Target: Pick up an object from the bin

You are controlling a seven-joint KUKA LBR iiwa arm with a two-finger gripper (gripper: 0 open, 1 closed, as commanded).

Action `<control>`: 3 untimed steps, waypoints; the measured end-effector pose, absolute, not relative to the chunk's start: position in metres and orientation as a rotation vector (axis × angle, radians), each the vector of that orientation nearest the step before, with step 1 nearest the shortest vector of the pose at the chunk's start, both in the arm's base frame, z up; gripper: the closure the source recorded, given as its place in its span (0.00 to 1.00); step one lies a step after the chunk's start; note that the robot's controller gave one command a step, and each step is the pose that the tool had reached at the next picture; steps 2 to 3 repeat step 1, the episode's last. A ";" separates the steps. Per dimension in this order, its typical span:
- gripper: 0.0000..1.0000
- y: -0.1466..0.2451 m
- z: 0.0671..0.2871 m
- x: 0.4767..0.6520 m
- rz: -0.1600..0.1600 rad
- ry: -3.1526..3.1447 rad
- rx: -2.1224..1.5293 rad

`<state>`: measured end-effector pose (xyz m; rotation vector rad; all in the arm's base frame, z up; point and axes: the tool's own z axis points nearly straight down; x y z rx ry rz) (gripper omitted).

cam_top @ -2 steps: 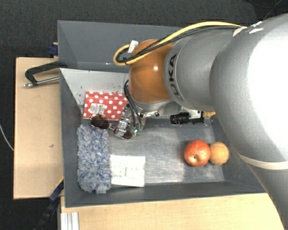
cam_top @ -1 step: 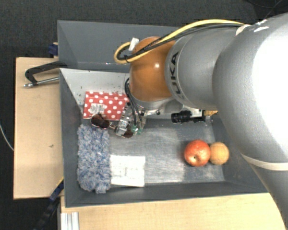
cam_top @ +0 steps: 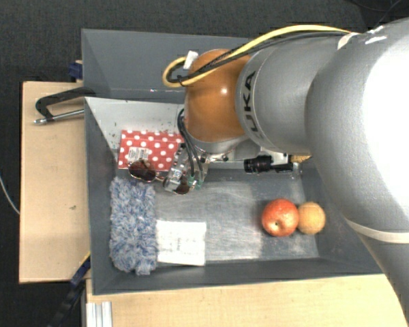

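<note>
My gripper (cam_top: 184,172) hangs low in the left half of the bin, beneath the arm's orange cover. It is right over a pair of dark-lensed sunglasses (cam_top: 143,173), whose right part is hidden under it. Just behind the sunglasses lies a red packet with white dots (cam_top: 148,148). A blue-grey fluffy cloth (cam_top: 131,225) stretches along the left wall in front of them. I cannot tell whether the gripper touches the sunglasses.
A white paper slip (cam_top: 181,242) lies beside the cloth near the front wall. A red apple (cam_top: 280,218) and a small orange fruit (cam_top: 311,219) sit together at the right. The arm covers the bin's back right.
</note>
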<state>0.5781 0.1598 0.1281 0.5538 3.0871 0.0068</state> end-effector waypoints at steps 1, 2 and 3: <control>1.00 0.160 0.135 0.578 0.005 3.090 0.554; 1.00 0.160 0.135 0.578 0.005 3.090 0.554; 1.00 0.160 0.135 0.578 0.005 3.090 0.554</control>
